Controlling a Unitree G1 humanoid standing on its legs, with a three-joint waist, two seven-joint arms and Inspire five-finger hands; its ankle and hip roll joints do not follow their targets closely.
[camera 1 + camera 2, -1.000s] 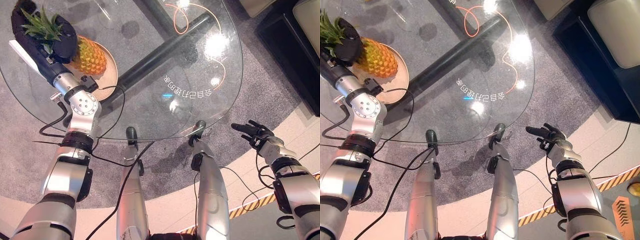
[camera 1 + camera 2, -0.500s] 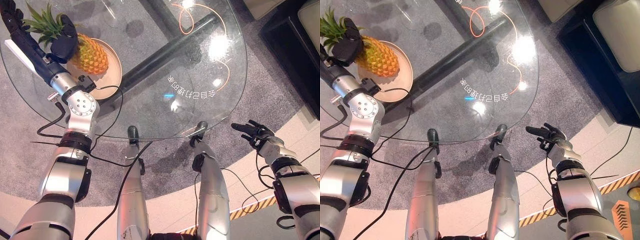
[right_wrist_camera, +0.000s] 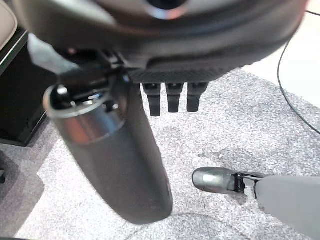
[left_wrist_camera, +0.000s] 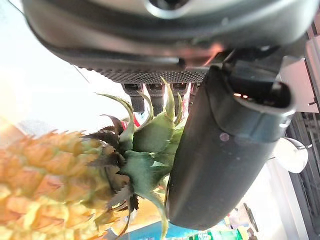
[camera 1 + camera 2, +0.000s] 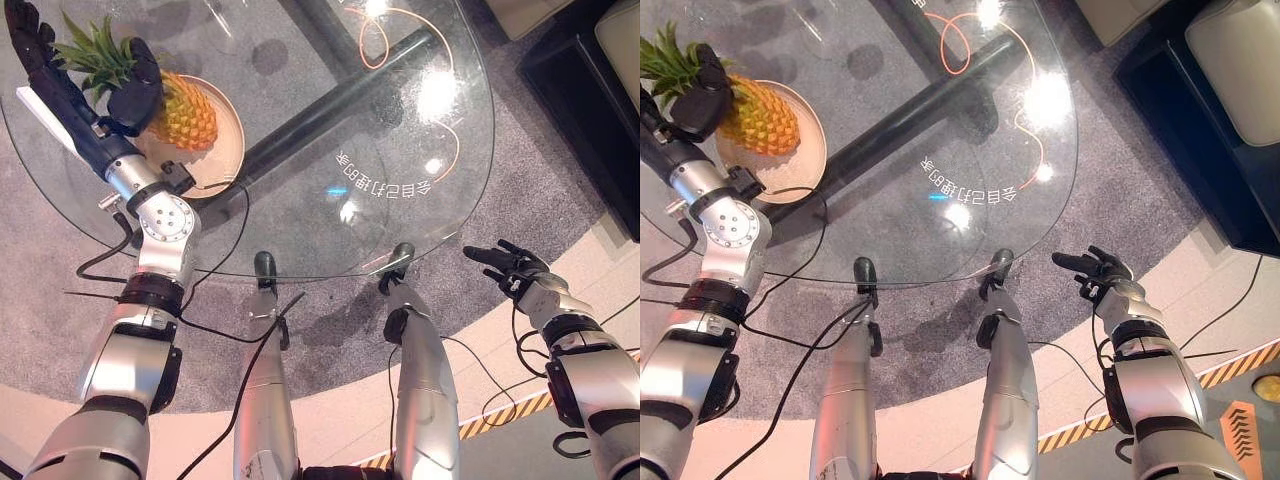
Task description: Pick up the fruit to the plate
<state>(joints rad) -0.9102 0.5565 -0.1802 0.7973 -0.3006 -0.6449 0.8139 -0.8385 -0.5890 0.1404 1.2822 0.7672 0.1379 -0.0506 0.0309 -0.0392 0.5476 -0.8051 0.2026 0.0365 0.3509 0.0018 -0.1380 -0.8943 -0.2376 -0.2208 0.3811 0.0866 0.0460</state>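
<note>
A pineapple (image 5: 185, 112) lies on its side on the tan plate (image 5: 222, 160) at the far left of the round glass table (image 5: 400, 120). My left hand (image 5: 45, 65) is at the leafy crown, with the fingers straight past the leaves and the thumb (image 4: 220, 150) beside them; it is open and grips nothing. In the left wrist view the green crown (image 4: 145, 150) sits between thumb and fingers. My right hand (image 5: 510, 268) hovers open off the table's near right edge, above the floor.
A dark tube leg (image 5: 330, 100) runs under the glass. An orange line (image 5: 360, 30) loops on the glass table top. Dark furniture (image 5: 590, 90) stands at the upper right. Yellow-black floor tape (image 5: 500, 415) is at the lower right.
My left hand was curled on the pineapple's crown a second ago; it has let go and its fingers are now straight. The pineapple stays on the plate. The right hand has not moved.
</note>
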